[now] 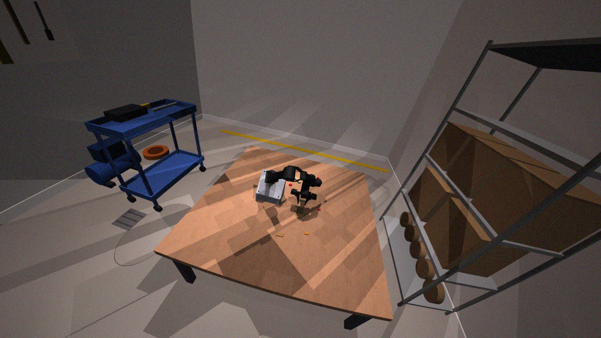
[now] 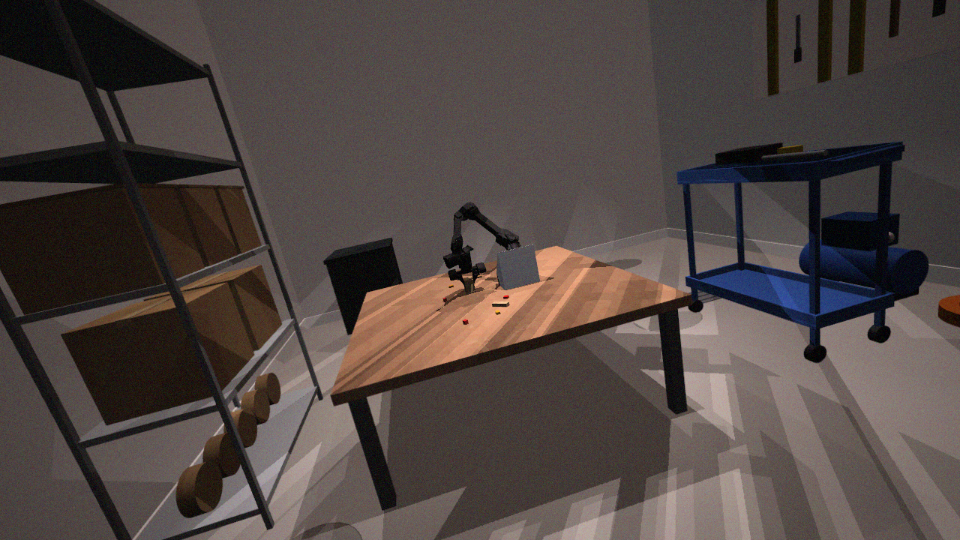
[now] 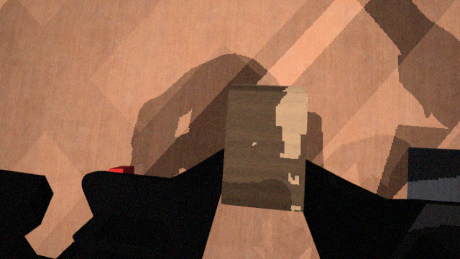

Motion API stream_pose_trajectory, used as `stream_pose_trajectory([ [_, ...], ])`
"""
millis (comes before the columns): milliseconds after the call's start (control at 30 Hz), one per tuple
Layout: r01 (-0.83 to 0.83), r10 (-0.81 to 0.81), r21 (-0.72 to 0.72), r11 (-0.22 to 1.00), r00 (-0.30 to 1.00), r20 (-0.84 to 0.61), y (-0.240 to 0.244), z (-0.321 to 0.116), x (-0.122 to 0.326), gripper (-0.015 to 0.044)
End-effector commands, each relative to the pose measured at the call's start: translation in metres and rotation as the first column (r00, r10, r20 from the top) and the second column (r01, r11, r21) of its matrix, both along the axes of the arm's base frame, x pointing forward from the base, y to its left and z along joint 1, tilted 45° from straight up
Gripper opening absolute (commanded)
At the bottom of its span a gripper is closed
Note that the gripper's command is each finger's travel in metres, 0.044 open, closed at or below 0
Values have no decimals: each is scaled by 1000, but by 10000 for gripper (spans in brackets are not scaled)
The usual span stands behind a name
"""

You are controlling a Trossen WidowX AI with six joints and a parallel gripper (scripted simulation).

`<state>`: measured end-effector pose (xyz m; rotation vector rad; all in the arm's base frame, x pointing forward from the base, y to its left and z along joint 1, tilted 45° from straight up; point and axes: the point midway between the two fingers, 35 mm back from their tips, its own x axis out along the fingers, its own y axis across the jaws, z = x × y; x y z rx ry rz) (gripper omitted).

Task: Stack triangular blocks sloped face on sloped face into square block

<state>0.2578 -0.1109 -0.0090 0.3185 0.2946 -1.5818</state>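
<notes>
My gripper (image 1: 302,201) (image 2: 467,284) (image 3: 258,156) is shut on a tan triangular block (image 3: 264,144) (image 1: 301,204). It holds the block by its two sides, pointing down, a little above the wooden table (image 1: 268,260) (image 2: 570,301). The block's shadow falls on the table beneath it. The other triangular block (image 1: 279,234) (image 2: 499,304) lies flat on the table, right beneath the gripper. It hardly shows in the wrist view.
The arm's grey base (image 1: 268,191) (image 2: 518,267) (image 3: 433,176) stands close by. Small red cubes (image 1: 319,208) (image 2: 465,322) (image 3: 122,169) and a small yellow cube (image 1: 306,232) (image 2: 497,311) lie scattered. A blue cart (image 1: 142,142) and a metal shelf (image 1: 483,188) stand off the table.
</notes>
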Motion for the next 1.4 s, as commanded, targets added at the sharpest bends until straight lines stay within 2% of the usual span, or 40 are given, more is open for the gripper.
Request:
stream_pose_trajectory([
  [0,-5,5,-6,1000,1000,-2,-2,1,0,0],
  [1367,-1,1,-4,1000,1000,-2,-7,-1,-1,0],
])
